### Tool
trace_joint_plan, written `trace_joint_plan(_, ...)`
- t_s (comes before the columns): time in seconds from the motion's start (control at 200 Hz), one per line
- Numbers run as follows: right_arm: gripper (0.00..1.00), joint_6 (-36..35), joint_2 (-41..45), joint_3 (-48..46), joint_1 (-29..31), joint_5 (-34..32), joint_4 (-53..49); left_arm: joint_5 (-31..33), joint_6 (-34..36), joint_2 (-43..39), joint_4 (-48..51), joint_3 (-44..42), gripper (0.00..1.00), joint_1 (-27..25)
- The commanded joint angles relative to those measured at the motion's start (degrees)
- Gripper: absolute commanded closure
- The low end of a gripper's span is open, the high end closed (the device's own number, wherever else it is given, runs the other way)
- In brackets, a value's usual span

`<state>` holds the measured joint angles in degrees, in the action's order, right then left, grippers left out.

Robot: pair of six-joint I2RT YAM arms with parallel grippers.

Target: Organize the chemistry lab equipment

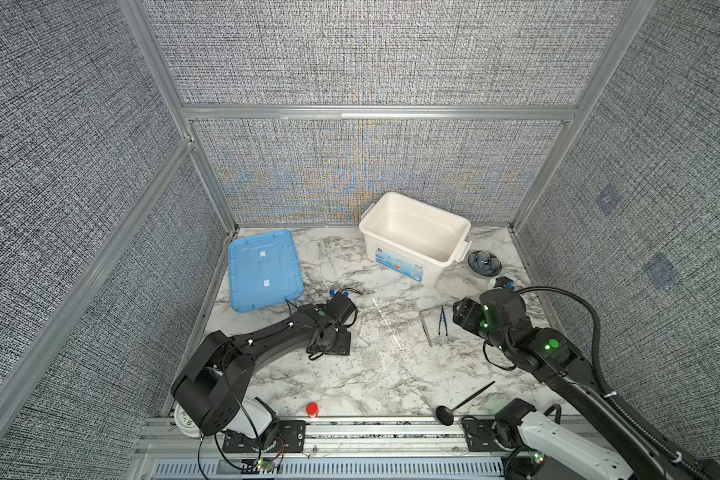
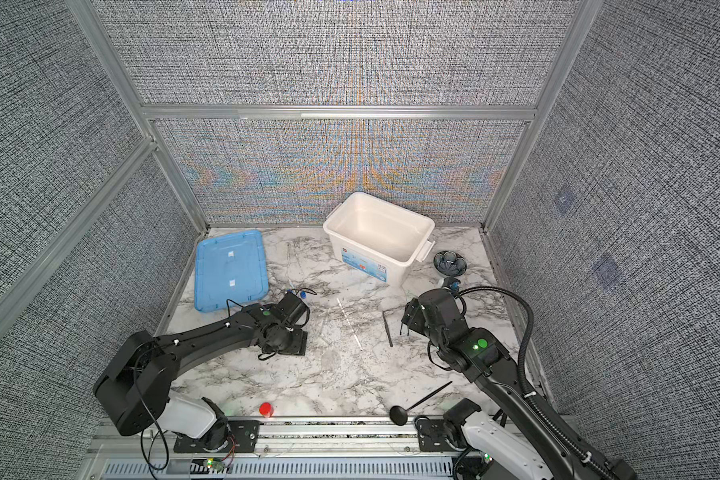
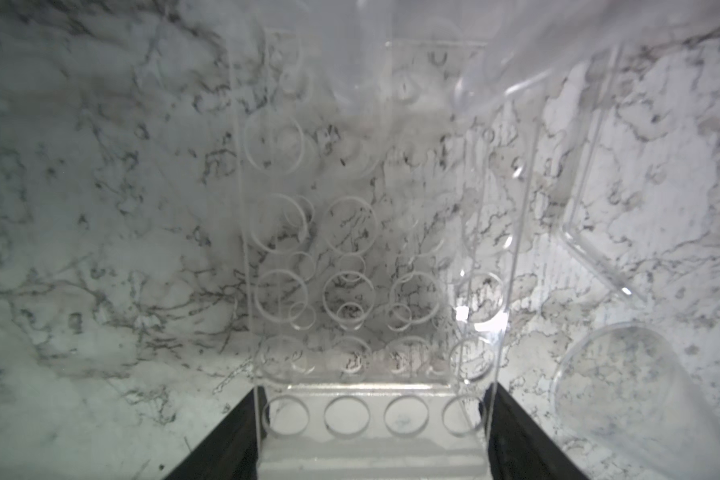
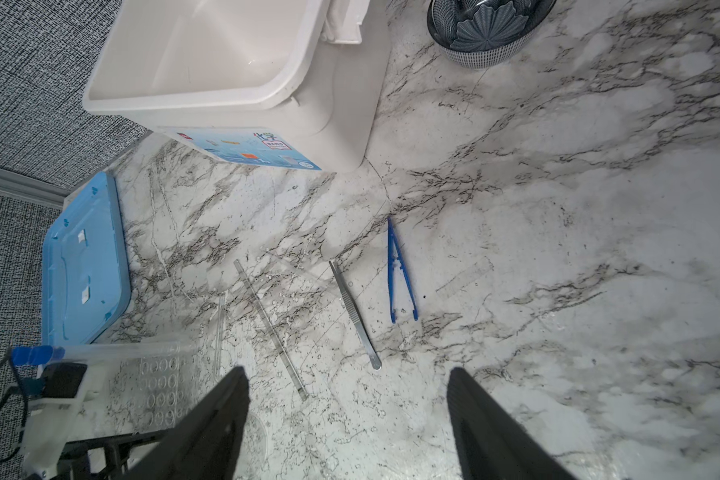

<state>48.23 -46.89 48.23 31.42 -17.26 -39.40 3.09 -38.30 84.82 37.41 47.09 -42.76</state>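
In the left wrist view the clear rack (image 3: pixel 350 249), with its rows of round holes, lies on the marble between my left gripper's (image 3: pixel 374 390) two black fingers. Its side walls rest against them, so the gripper is shut on it. A clear blue-capped tube (image 4: pixel 34 356) lies along the rack (image 4: pixel 159 386). My right gripper (image 4: pixel 348 372) hangs open above bare marble with nothing between its fingers. Just beyond it lie a thin clear dropper (image 4: pixel 269 326), the silver tweezers (image 4: pixel 354 316) and the dark blue forceps (image 4: pixel 398 274). In both top views my left wrist covers the rack.
An open white bin (image 1: pixel 404 245) stands at the back, with a blue lid (image 1: pixel 262 270) flat at the back left. The grey-blue flower dish (image 1: pixel 484 264) is to the right of the bin. A black ladle (image 1: pixel 464 401) and a red cap (image 1: pixel 312 409) lie near the front edge.
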Motion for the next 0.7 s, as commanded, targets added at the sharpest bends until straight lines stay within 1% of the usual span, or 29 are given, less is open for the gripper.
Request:
trace_joint_plan(0.0, 0.22, -0.49, 0.74, -0.33, -0.13, 0.31, -0.49, -0.72, -5.27, -0.59, 0.95, -1.83, 0.23, -2.19)
trace_joint_plan(0.165, 0.22, -1.33, 1.27, -0.6, -0.13, 1.06, -0.76, 0.31, -10.25, -1.97, 1.35, -3.44, 0.23, -5.92)
trace_joint_plan(0.485, 0.22, -3.11, 0.43, -0.18, -0.13, 3.76, -1.09, 2.62, -16.17, -3.96, 2.87, -4.66, 0.23, -10.5)
trace_joint_plan(0.695, 0.22, -2.98, 1.2, -0.49, -0.13, 4.95, -1.19, 3.75, -19.86, -4.21, 4.56, -4.62, 0.23, -13.93)
